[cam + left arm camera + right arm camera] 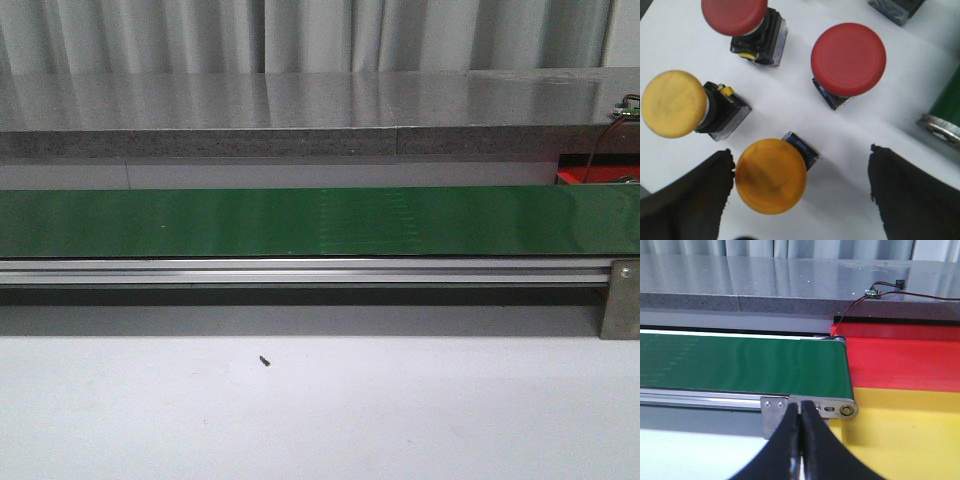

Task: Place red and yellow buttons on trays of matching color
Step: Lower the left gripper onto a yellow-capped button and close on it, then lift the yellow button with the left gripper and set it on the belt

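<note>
The left gripper is hovering with its jaws spread wide over four buttons standing on the white counter. An orange-yellow button is sitting between the jaws, just beside one finger; a paler yellow button is lying nearby, and two red buttons are resting farther off. The right gripper is holding its jaws pressed together on nothing, near the end of the green belt. Beside that belt end, a red tray and a yellow tray are lying side by side, touching.
</note>
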